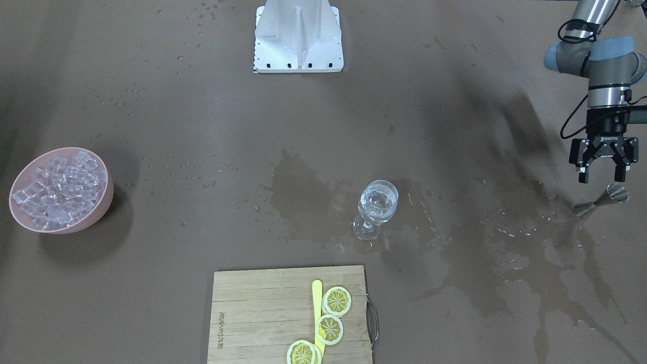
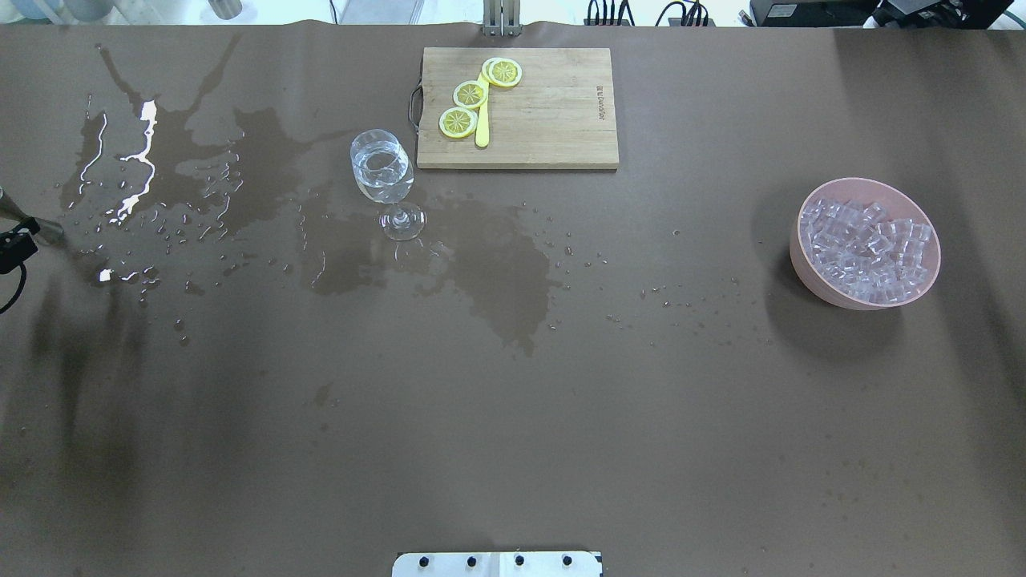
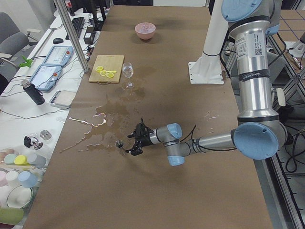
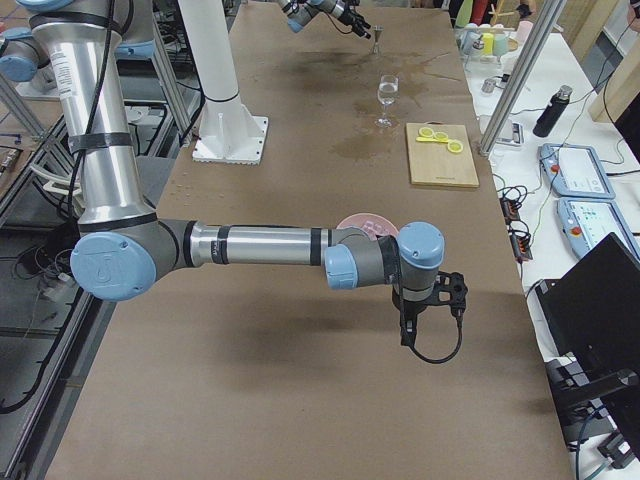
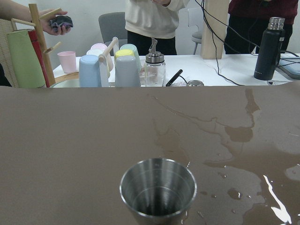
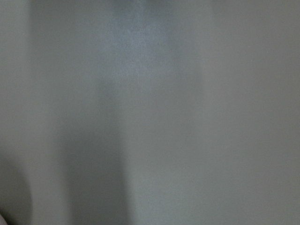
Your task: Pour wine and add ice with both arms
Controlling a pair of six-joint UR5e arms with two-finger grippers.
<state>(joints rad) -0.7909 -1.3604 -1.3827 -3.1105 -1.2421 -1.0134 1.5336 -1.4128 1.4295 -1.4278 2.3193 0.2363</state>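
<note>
- Your wine [image 2: 383, 172] sat as a small clear measure in the bowl of the wine glass [image 1: 375, 211], which stood upright near the middle of the table, just beside the handle end of the cutting board [image 1: 263, 313].
- Judging by that, the pouring step looked done. I could not tell whether any cube was in the glass.
- The ice [image 1: 59, 191] lay heaped in the pink bowl [image 1: 103, 208], well apart from the glass, toward the robot's right end of the table.
- The steel jigger [image 1: 601, 200] stood upright on the wet tabletop at the robot's left end. From the left wrist view its cup looked empty.
- Your left gripper [image 1: 602, 177] hung just beside the jigger with its fingers spread and nothing between them, so it had let go. The wine was well apart from those jaws.
- Your right gripper [image 4: 425, 305] showed only in the exterior right view, past the bowl toward the table's right end. It was spread open, and its wrist view gave only grey blur.
- As I read it, the ice step came next: you would need to bring the right arm over the bowl, close on one small cube, and carry it across to the glass without knocking the stem.
- The cubes looked slick and glassy, so the grip could slip.
</note>
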